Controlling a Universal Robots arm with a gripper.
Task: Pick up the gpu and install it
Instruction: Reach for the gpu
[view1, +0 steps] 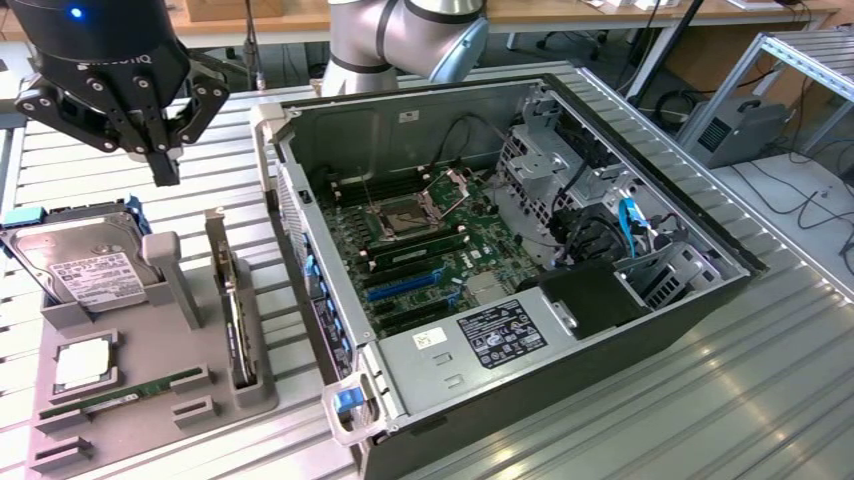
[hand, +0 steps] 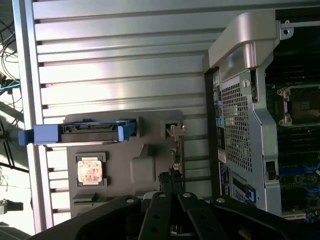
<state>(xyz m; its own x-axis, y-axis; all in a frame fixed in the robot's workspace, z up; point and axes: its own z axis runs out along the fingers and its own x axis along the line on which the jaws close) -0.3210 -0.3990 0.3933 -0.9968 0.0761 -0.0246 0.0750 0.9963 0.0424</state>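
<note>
Gripper (view1: 164, 176) is clenched shut w/ nothing in it. Fingers point straight down, and it hangs up at the exterior view's left, above the end of the gray parts tray (view1: 158, 350). Arm (view1: 400, 40) reaches in from behind the open pc case (view1: 534, 250). The gpu (view1: 232, 305) stands on edge in its tray slot, btw the hard drive (view1: 80, 265) and the case, apart from the fingers. In the wrist view it's edge-on, roughly in line w/ the fingertips.
</note>
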